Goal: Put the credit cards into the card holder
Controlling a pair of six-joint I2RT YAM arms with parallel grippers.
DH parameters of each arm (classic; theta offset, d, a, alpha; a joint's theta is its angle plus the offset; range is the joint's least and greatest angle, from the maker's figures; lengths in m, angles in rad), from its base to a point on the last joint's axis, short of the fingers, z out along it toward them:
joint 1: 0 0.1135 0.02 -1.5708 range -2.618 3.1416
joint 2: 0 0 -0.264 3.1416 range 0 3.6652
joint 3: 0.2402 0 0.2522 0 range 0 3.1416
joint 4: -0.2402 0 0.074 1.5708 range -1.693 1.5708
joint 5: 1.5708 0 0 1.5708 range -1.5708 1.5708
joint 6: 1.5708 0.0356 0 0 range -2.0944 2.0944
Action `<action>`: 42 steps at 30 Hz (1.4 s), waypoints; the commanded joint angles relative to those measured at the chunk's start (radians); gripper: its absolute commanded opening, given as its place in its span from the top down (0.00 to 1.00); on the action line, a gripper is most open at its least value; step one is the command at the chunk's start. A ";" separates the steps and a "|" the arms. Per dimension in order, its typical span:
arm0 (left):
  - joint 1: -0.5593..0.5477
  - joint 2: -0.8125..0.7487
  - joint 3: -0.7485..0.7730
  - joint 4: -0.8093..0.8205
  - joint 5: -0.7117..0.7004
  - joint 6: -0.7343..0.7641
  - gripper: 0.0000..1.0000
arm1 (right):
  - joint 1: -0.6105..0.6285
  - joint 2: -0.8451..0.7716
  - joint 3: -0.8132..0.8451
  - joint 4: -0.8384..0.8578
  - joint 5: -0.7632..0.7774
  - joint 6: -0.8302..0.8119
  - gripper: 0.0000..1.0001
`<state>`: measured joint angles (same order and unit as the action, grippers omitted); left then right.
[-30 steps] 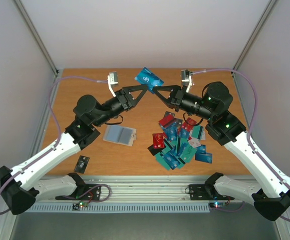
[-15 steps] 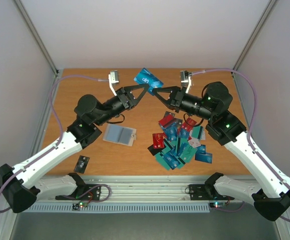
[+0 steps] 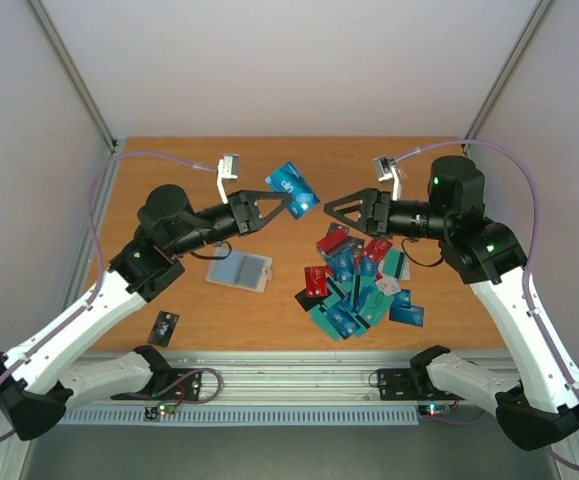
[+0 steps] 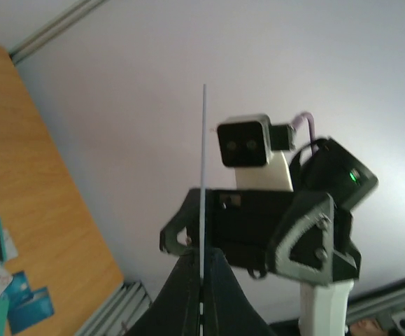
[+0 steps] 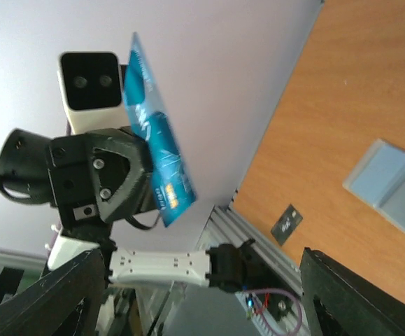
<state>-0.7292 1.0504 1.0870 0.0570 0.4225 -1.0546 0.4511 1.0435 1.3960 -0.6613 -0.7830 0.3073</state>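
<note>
Credit cards (image 3: 359,285) are mostly heaped in a glossy teal, blue and red pile on the wood-grain table (image 3: 169,190), right of the card holder (image 3: 239,270) lying flat with greyish clear sleeves up. One thin blue card (image 3: 292,187) is up in the air, pinched tight by the left gripper (image 3: 286,200), while the right gripper (image 3: 330,213) nearby has its black fingers spread wide, gripping nothing.

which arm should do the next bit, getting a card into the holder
Left. The left fingers are shut on the blue card, held up in the air, and the card holder lies on that arm's side. The right fingers are open and empty.
</note>
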 commanded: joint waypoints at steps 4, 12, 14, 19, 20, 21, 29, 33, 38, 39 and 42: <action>0.022 -0.034 0.074 -0.232 0.285 0.085 1.00 | -0.107 0.034 -0.012 -0.121 -0.380 -0.139 0.31; 0.022 0.007 0.123 -0.251 0.433 0.088 1.00 | -0.106 0.050 -0.029 0.028 -0.528 -0.033 0.49; 0.022 0.029 0.144 -0.255 0.461 0.091 1.00 | -0.104 0.051 -0.042 0.063 -0.545 -0.002 0.59; 0.021 0.057 0.164 -0.252 0.482 0.093 1.00 | -0.096 0.052 -0.047 0.052 -0.554 -0.002 0.67; 0.022 0.062 0.168 -0.256 0.486 0.094 1.00 | -0.092 0.052 -0.048 0.052 -0.555 -0.002 0.67; 0.021 0.066 0.168 -0.259 0.488 0.098 1.00 | -0.088 0.054 -0.048 0.052 -0.555 -0.002 0.68; 0.021 0.087 0.171 -0.248 0.501 0.096 1.00 | -0.033 0.077 -0.040 0.057 -0.552 -0.004 0.78; 0.022 0.094 0.170 -0.249 0.507 0.096 1.00 | -0.023 0.082 -0.041 0.057 -0.554 -0.008 0.83; 0.022 0.097 0.166 -0.251 0.518 0.099 1.00 | -0.023 0.094 -0.037 0.053 -0.553 -0.014 0.91; 0.021 0.099 0.166 -0.253 0.520 0.100 1.00 | -0.023 0.096 -0.036 0.052 -0.553 -0.014 0.93; 0.021 0.104 0.162 -0.259 0.521 0.105 1.00 | -0.023 0.101 -0.035 0.045 -0.558 -0.020 0.99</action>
<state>-0.7101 1.1370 1.2289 -0.2058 0.9188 -0.9680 0.4194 1.1389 1.3548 -0.6304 -1.3117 0.2932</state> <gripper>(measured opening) 0.025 0.034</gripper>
